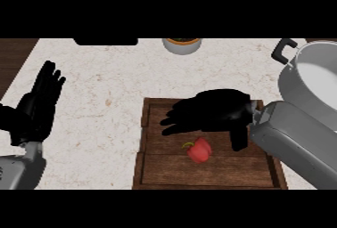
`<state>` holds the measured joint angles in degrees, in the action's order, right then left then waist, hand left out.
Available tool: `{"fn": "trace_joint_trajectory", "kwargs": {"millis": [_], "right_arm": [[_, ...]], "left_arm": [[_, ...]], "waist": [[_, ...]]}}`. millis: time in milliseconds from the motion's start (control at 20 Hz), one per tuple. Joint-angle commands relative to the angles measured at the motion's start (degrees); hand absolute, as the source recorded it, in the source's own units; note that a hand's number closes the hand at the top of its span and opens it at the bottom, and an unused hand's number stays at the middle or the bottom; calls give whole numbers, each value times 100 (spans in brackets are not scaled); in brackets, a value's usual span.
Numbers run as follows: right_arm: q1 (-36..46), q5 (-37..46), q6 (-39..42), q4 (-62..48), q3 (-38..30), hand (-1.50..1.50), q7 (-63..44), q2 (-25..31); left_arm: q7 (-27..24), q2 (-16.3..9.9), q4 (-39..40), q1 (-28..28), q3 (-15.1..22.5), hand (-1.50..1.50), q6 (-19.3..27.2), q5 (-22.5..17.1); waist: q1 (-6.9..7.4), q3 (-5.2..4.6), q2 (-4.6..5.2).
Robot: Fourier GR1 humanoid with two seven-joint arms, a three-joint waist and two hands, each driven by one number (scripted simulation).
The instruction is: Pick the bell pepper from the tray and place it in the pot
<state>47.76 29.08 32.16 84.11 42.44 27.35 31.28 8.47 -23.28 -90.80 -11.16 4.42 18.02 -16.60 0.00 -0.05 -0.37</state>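
Red and glossy, the small bell pepper (199, 149) with its short green stem lies on the dark brown wooden tray (158, 173), roughly in the middle of the tray's slatted floor and a little nearer the front edge than the back. Nothing touches it as far as the head view shows.

The tray is rectangular with a raised rim and sits on the pale, speckled stone tabletop (105, 89), towards the right half of the view.

The right hand (214, 115), black and coming off a grey forearm that enters from the lower right, hangs over the back half of the tray, just beyond the pepper. Its fingers (174, 121) stretch out towards the left, relaxed and spread, while the thumb (238, 139) points down towards the tray floor just to the right of the pepper. The hand holds nothing.

The large grey metal pot (296, 87) with a black handle stands at the right edge of the tabletop, beyond and to the right of the tray, partly cut off by the view's border. Its pale inside shows, with nothing seen in it.

The left hand (36, 104) shows at the left edge of the view, over the tabletop's border, fingers straight and pointing up, holding nothing, well apart from the tray.

At the back edge of the tabletop a small round pale bowl (182, 46) with an orange inner rim is partly visible.
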Motion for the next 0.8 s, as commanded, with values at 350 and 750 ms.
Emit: {"fn": "trace_joint_trajectory", "kwargs": {"millis": [350, 750], "right_arm": [[-797, 994, 913, 906, 40, -150, -1086, -635], [-1237, 2079, 513, 665, 62, -150, -845, -608]], "left_arm": [[-178, 289, -158, 358, -124, 0, -204, 261], [-219, 626, 322, -100, -146, 0, -208, 504]], "waist": [[21, 4, 32], [3, 4, 44]]}}
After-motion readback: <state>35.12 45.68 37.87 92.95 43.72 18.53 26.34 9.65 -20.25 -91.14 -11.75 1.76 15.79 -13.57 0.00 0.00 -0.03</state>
